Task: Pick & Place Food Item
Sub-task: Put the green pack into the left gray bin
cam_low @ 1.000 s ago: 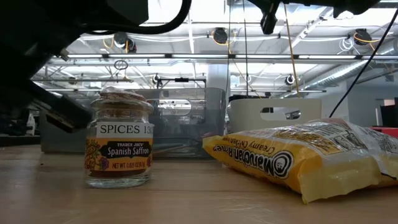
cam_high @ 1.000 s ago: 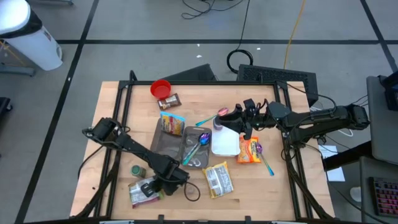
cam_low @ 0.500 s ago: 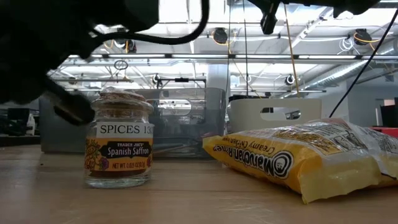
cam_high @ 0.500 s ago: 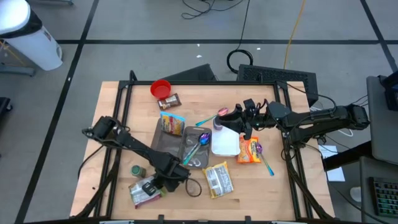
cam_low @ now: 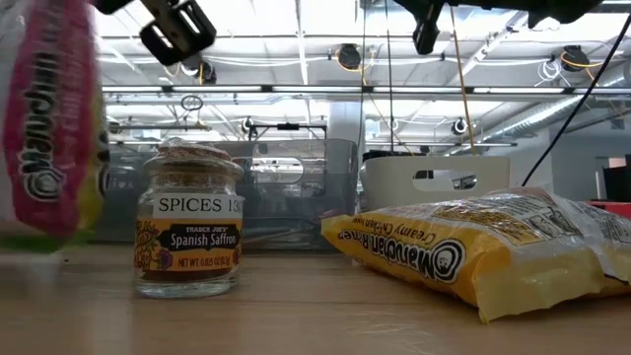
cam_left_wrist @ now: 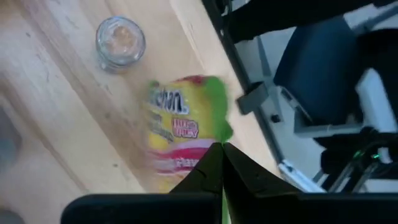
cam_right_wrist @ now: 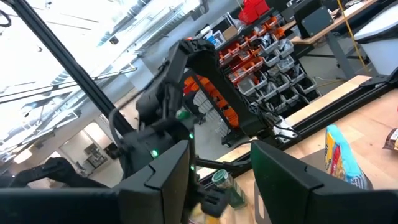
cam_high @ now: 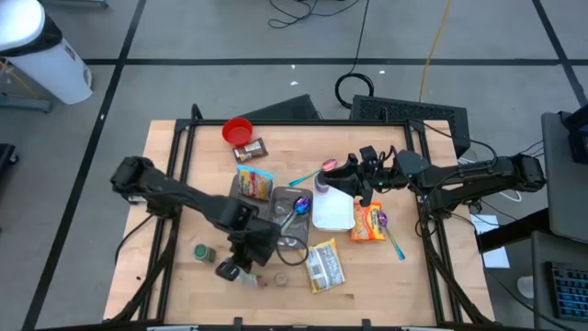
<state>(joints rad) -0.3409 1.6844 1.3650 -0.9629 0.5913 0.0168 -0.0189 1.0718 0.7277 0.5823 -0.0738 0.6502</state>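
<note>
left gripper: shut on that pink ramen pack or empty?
Shut on it. The left wrist view shows the left gripper fingers pinched on the ramen pack edge; the low view shows it hanging above the table.

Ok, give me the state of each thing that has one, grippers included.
Left gripper: jaws shut on the pink noodle packet.
Pink noodle packet: pinched at its edge, hanging.
Right gripper: jaws open, empty.
Spice jar: upright, lid on.
Yellow noodle packet: lying flat on the table.
Red cup: upright.
</note>
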